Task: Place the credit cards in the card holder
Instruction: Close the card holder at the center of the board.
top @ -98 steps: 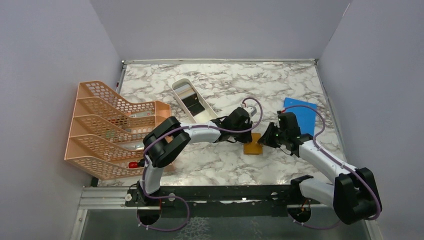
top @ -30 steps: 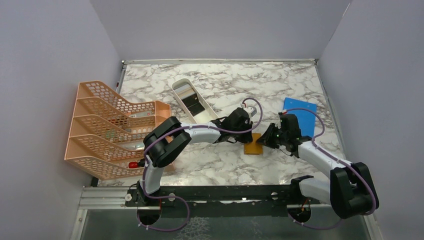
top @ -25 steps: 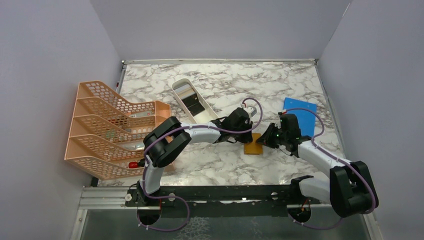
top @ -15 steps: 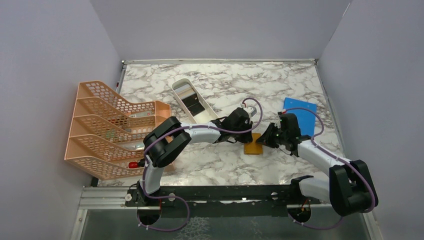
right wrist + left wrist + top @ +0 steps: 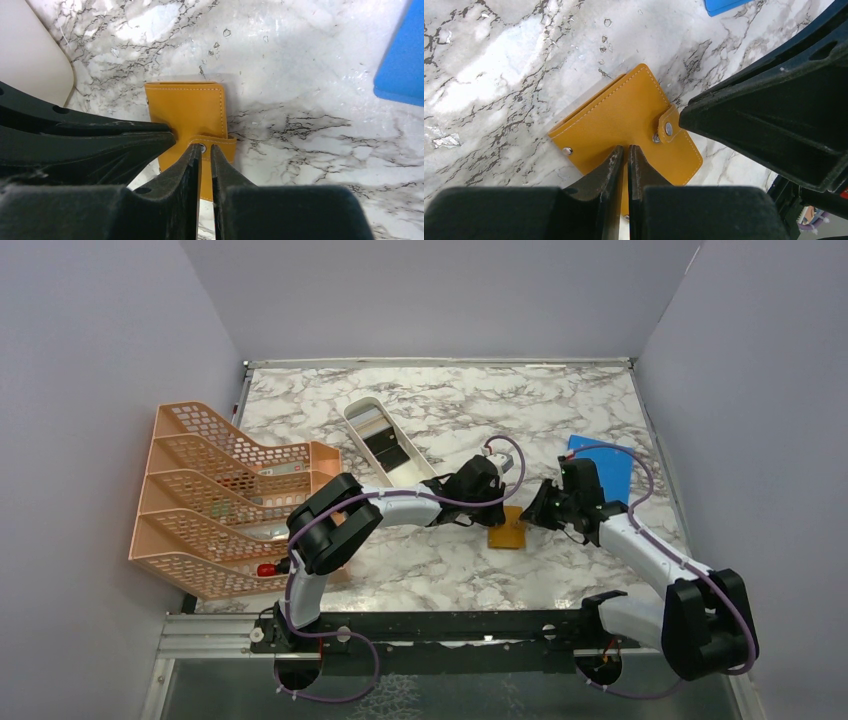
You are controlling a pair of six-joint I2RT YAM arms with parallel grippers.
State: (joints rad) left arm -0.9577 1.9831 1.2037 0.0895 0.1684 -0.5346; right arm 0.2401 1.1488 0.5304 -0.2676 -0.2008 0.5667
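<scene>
We see the card holder (image 5: 507, 530) lying folded and flat on the marble desk (image 5: 440, 570), a little toward 4 o'clock from the middle, with both arms meeting over it. The left hand (image 5: 497, 510) comes in from 10 o'clock. In its wrist view the left hand (image 5: 625, 149) has its fingers drawn to a thin slit, with the tips over the middle of the orange cover (image 5: 624, 117). We cannot tell whether they pinch the leather or only press on it. The right hand (image 5: 531, 521) comes in from 3 o'clock. Its wrist camera shows the right hand (image 5: 202, 147) a little more open, its tips at the small snap tab on the holder's (image 5: 187, 107) edge. Here too, we cannot tell whether it has a real grip. The credit cards (image 5: 383, 445) lie in the long white tray (image 5: 352, 412) at 10 o'clock from the holder, apart from it: we can make out a pale one and a black one. A blue sheet (image 5: 612, 475) lies at 2 o'clock from the holder, partly under the right arm, and a peach mesh rack (image 5: 220, 500) stands at the 9 o'clock side of the desk.
</scene>
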